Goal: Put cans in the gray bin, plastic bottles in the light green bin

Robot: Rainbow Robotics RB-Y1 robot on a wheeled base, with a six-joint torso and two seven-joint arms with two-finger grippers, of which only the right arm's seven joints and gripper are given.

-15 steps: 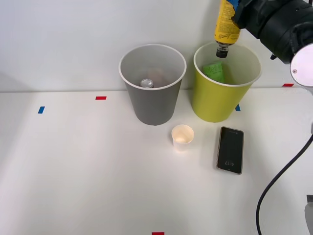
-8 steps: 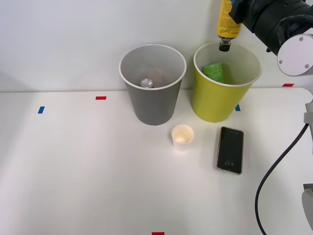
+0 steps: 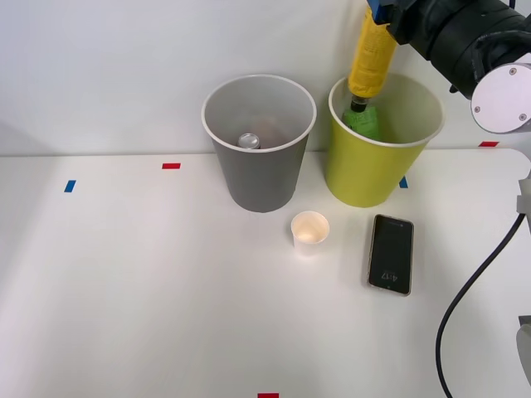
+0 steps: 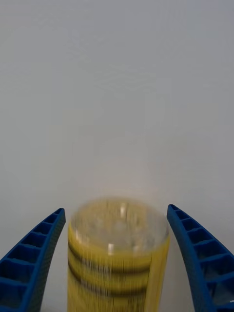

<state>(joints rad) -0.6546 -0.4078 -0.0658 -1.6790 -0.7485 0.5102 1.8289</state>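
Released, plastic bottle (image 3: 371,60) drops capward; pincer (image 4: 117,258) spread, seemingly clear

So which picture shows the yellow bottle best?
The front view. There the yellow bottle shows nearly whole, cap down, tilted over the light green bin, just under the right gripper. The right wrist view shows the bottle's round base, blurry, between the spread blue fingers.

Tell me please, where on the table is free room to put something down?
The table is bare left of the gray bin and in front of the paper cup and phone. It is crowded between the light green bin, cup and phone.
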